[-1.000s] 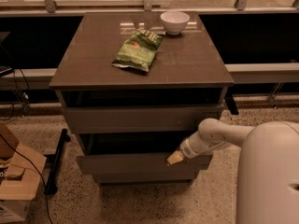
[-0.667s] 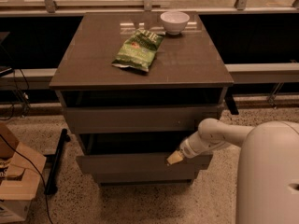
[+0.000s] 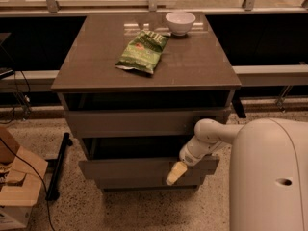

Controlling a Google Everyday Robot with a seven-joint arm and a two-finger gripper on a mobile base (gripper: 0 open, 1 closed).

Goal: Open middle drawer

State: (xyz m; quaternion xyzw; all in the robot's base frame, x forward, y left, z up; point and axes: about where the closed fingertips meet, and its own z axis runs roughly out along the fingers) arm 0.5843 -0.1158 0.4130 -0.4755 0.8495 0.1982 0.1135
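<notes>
gripper [image 3: 175, 173] seen low, at about 5 o'clock from view centre, set against the right end of the middle drawer [image 3: 130, 168] front; contact looks likely but can't be confirmed, and whether it is clamped or released cannot be told; middle drawer is found pulled out a little, dark interior exposed above its panel, under the top drawer [image 3: 139, 124]; on the cabinet top [image 3: 202, 66] a green chip bag [image 3: 143, 53] is laid, white bowl [image 3: 180, 22] at 2 o'clock from it, apart
</notes>
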